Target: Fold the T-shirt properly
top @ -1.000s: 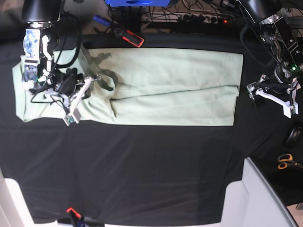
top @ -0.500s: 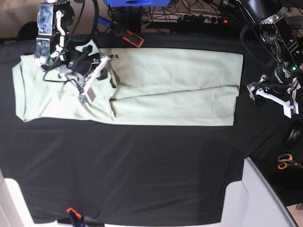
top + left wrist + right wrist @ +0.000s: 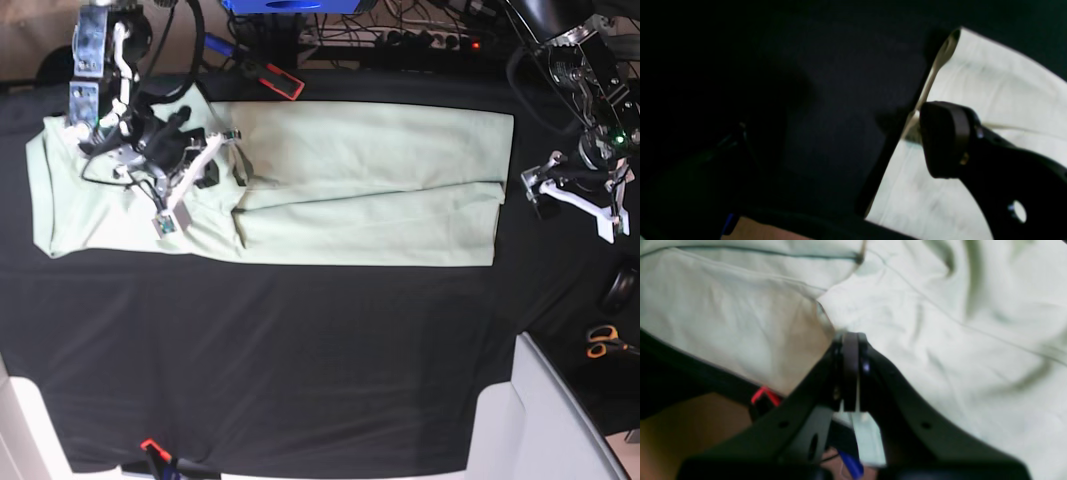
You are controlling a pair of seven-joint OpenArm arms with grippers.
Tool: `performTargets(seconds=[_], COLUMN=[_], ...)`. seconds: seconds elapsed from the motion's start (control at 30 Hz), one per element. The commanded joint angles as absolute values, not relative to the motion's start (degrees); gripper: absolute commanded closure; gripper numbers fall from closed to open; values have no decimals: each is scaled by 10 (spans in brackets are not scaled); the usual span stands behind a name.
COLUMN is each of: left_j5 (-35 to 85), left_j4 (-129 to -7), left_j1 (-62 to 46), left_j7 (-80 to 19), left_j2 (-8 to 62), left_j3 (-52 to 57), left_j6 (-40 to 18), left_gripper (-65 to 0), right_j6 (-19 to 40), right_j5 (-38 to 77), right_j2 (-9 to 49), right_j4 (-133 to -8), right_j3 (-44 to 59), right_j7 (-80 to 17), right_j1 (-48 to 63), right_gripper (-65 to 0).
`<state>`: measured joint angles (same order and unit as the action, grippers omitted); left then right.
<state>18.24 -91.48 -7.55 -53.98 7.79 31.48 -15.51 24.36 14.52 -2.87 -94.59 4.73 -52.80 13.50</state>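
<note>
The pale mint T-shirt (image 3: pixel 370 180) lies flat and lengthwise on the black tablecloth (image 3: pixel 300 350), its long sides folded in. My right gripper (image 3: pixel 222 140) is over the shirt's left part near the top edge. In the right wrist view its jaws (image 3: pixel 850 340) are pressed together, with a ridge of the T-shirt (image 3: pixel 940 340) rising to their tip. My left gripper (image 3: pixel 570 205) stands open just off the shirt's right edge, holding nothing. In the left wrist view, one pad (image 3: pixel 943 140) hangs over the T-shirt's edge (image 3: pixel 990 83); the other finger is lost in the dark.
A red-and-black tool (image 3: pixel 280 80) lies just behind the shirt's top edge. Cables and a power strip (image 3: pixel 420 40) run along the back. Scissors (image 3: pixel 600 340) lie at the right. A white surface (image 3: pixel 550 420) covers the lower right corner.
My right gripper, still shut, moved up and right from the shirt's lower left, then slightly back down; the cloth beneath it bunched toward the top edge. The left arm barely moved.
</note>
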Motion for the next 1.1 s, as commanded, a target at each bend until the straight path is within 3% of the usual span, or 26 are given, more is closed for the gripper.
performTargets(seconds=[0.0, 0.37, 0.57, 0.7, 0.9, 0.97, 1.07], left_j5=[186, 186, 184, 184, 185, 186, 186], left_j4=[-924, -924, -924, -924, -924, -924, -924], left_j1=[-71, -68, -67, -65, -69, -71, -71], left_j7=[-528, -528, -528, -528, -528, -528, -529], left_j2=[85, 84, 84, 85, 85, 84, 82], left_j3=[317, 317, 317, 317, 317, 317, 317], left_j6=[-157, -157, -157, -157, -157, -157, -157], left_gripper=[-621, -620, -620, -620, -620, -620, -620], right_j6=[246, 246, 245, 245, 245, 245, 245], right_j5=[152, 154, 154, 160, 321, 354, 359], right_j2=[-29, -42, -41, -58, -61, -51, -48], right_j4=[-936, -869, -938, -1054, -1032, -1012, -982], right_j3=[46, -22, -18, 65, 173, 182, 186], right_j7=[-513, -511, -514, -512, -517, -517, -516], right_j1=[119, 97, 140, 228, 294, 303, 304], right_gripper=[0, 0, 0, 0, -7, -67, -245])
